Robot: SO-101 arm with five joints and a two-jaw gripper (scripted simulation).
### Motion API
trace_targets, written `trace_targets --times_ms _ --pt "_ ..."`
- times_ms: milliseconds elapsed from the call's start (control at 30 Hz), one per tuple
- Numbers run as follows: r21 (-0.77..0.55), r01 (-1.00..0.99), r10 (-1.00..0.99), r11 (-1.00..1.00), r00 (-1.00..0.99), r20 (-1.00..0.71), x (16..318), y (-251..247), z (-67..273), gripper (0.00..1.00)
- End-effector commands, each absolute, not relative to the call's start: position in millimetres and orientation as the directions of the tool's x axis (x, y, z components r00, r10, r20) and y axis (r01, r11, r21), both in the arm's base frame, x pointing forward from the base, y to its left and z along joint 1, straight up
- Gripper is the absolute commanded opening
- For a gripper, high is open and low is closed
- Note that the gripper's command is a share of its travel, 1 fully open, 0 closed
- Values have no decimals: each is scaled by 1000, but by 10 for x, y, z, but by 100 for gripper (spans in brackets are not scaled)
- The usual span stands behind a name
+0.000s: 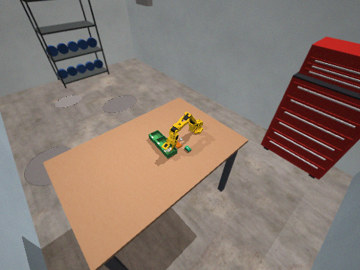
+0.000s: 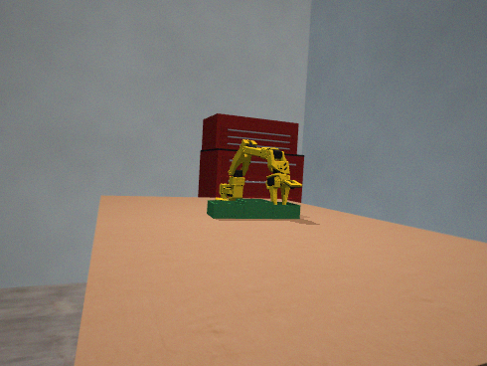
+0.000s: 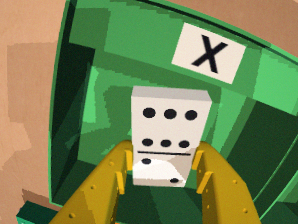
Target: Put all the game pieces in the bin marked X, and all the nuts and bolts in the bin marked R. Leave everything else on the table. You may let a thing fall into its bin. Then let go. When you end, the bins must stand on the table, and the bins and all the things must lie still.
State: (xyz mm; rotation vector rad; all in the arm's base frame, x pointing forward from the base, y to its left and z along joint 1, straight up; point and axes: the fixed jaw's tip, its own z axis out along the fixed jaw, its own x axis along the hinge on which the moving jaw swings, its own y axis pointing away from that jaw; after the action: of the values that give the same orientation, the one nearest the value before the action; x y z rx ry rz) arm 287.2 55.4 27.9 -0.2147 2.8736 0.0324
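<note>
My gripper (image 2: pixel 280 202) (image 3: pixel 163 162) is shut on a white domino (image 3: pixel 171 127), with a fingertip on each side of its lower part. The domino shows black dots and a dividing line, and is over the green bin marked X (image 1: pixel 170 155) (image 3: pixel 140 40). Its label (image 3: pixel 209 52) is beyond the domino. Another green bin (image 1: pixel 156 134) adjoins it on the far left side in the top view; its letter cannot be read. An orange thing (image 1: pixel 178 145) and a small pale thing (image 1: pixel 181 139) lie on the table near the arm, too small to identify.
A small teal-green block (image 1: pixel 188 148) (image 3: pixel 35 214) lies on the table (image 1: pixel 121 191) outside the bins. The arm's base (image 1: pixel 198 128) stands beyond the loose things. The bins' outer wall (image 2: pixel 253 210) hides the table things in the exterior view.
</note>
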Motion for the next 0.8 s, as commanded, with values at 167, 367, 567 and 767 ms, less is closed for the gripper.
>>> trace_targets --times_ms 167,367,567,767 --pt "3 -166 -155 986 -929 -336 2951 601 424 0" --pt "3 -166 -155 986 -929 -336 2952 601 419 0" --pt "3 -166 -155 986 -929 -336 2953 602 397 0" --pt "3 -166 -155 986 -929 -336 2953 602 390 0"
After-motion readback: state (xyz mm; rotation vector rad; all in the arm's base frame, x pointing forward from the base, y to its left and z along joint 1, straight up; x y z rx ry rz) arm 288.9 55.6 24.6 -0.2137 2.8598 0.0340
